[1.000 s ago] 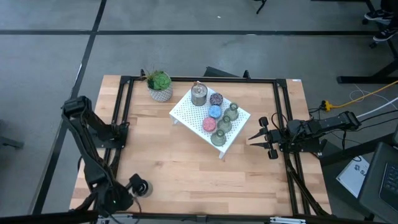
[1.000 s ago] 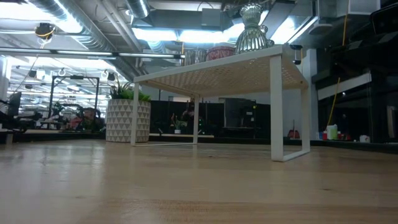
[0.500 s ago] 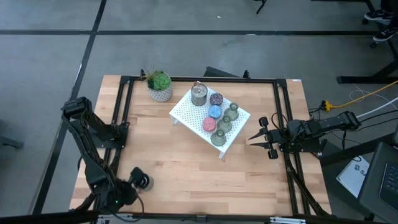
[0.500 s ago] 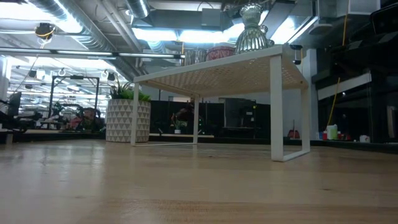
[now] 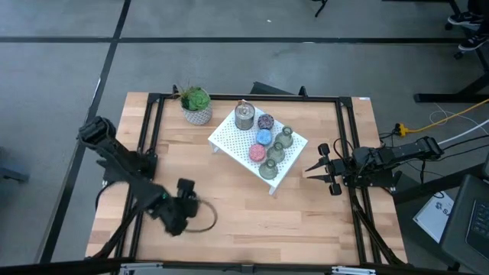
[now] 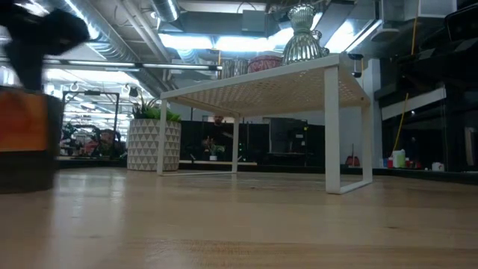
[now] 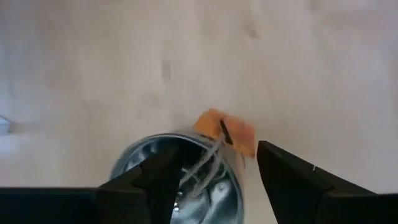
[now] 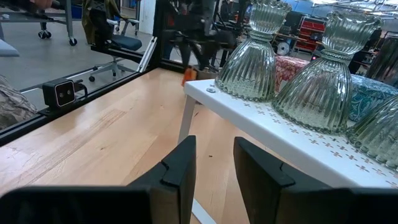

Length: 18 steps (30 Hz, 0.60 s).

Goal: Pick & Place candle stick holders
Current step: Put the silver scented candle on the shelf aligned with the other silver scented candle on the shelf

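A shiny silver candle stick holder with an orange label sits at my left gripper, over the near-left part of the table. In the low view it is a blurred dark shape at the left. Several more holders stand on the white perforated stand: silver, purple, blue, pink and three olive-green ones. My right gripper waits at the right edge, fingers slightly apart, holding nothing. My left gripper has the silver holder by its rim wall. One finger reaches inside the cup and the other stands outside it. The fingers come steeply from above. Whether the holder's base is clear of the table, I cannot tell.
A green potted plant stands at the far left of the table, beside the stand. A black frame runs around the tabletop. Bare wood lies between the stand and the near edge.
My left gripper has swung from the near-left corner toward the table's middle and a little toward the far edge, turning as it went. The silver holder has gone along with it and has come into the low view at the left.
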Each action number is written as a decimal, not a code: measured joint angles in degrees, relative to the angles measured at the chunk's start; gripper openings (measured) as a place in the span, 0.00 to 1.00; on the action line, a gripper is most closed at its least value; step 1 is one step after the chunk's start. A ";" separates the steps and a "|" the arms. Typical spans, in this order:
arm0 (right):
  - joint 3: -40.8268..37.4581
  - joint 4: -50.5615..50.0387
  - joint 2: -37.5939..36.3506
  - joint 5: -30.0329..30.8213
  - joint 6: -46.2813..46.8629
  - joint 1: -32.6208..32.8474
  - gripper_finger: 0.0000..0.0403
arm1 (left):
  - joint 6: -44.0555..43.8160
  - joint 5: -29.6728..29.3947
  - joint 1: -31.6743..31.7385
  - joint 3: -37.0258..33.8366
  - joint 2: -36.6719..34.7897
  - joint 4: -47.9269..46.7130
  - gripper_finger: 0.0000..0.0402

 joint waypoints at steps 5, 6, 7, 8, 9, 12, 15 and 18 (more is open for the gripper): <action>0.00 -0.01 0.01 0.00 0.01 0.00 0.28 | 8.78 3.30 10.71 4.77 -2.29 2.11 0.51; 0.00 -0.01 -0.01 0.00 0.01 0.00 0.28 | 9.25 5.53 12.58 5.82 -2.82 2.42 0.51; 0.01 -0.01 0.01 0.00 0.00 0.00 0.28 | 9.35 8.39 14.23 6.62 -3.02 2.07 0.51; -0.01 -0.01 0.01 0.00 0.00 0.00 0.28 | 9.32 11.42 15.67 7.06 -3.10 1.73 0.51; -0.01 -0.01 0.00 0.00 0.00 0.00 0.28 | 9.32 14.43 16.62 7.42 -3.10 1.76 0.51; 0.01 -0.01 0.01 0.00 -0.01 0.00 0.28 | 9.21 19.66 16.88 7.88 -3.43 2.34 0.51; 0.01 -0.01 -0.01 0.00 -0.02 0.00 0.28 | 9.50 17.37 15.29 7.86 -2.47 1.67 0.50; -0.01 -0.01 -0.01 0.00 0.00 0.00 0.28 | 8.83 12.83 13.94 7.86 -1.22 0.02 0.50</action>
